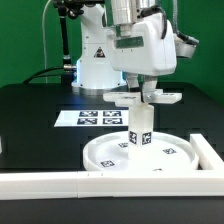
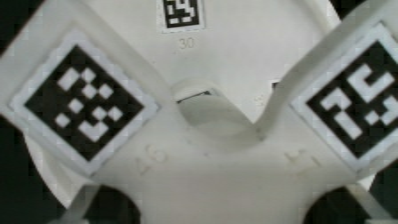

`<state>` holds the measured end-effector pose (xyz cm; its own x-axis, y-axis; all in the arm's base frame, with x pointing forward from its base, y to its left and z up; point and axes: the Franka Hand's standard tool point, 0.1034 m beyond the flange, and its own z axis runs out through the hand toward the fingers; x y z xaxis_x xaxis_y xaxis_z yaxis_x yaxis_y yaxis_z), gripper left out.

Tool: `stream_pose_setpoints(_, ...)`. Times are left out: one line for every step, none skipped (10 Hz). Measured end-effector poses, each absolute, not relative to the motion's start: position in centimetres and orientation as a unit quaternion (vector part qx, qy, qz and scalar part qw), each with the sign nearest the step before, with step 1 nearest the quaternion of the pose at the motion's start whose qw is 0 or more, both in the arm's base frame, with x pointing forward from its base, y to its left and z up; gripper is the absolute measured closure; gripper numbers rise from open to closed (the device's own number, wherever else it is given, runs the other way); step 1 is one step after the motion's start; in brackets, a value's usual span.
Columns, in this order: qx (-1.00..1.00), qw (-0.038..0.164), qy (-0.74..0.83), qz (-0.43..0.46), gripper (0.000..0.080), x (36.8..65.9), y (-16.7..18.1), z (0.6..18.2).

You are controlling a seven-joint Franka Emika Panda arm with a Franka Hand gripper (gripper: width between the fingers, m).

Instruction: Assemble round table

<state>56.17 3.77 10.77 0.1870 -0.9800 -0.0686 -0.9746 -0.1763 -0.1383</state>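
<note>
The large rimmed round disc (image 1: 110, 158) lies flat on the black table. The short cylinder post (image 1: 139, 133) stands upright at its middle, with tags on its side. The flat cross-shaped piece (image 1: 146, 97) is level right at the post's top end; I cannot tell whether it is seated. My gripper (image 1: 146, 88) comes straight down from above and is shut on the cross-shaped piece. In the wrist view the cross-shaped piece (image 2: 214, 150) fills the picture with its tagged arms, and my gripper (image 2: 214, 205) holds its near part. The post and disc are partly hidden there.
The marker board (image 1: 95, 117) lies behind the disc, toward the robot base (image 1: 95, 60). A long white border bar (image 1: 50, 184) runs along the front edge, and another (image 1: 207, 150) stands on the exterior view's right of the disc.
</note>
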Motion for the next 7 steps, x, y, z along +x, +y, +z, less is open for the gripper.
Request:
stream_pose_setpoints(-0.766,0.077,0.639,-0.017,0.0244,56.1,3.9,10.7)
stream_pose_setpoints(-0.772,0.076,0.631,-0.016,0.0179,56.2,4.0,10.7)
stream_pose_setpoints(-0.794,0.068,0.604,0.006,0.0158,56.1,4.5,11.1)
stream_pose_setpoints(-0.806,0.074,0.587,0.004,0.0158,56.5,4.5,11.6)
stream_pose_setpoints(-0.823,0.076,0.563,0.004,0.0151,56.5,4.8,12.3)
stream_pose_setpoints(-0.836,0.08,0.542,0.007,0.0151,56.6,5.1,13.4)
stream_pose_setpoints(-0.849,0.084,0.521,0.005,0.0151,56.7,5.3,14.3)
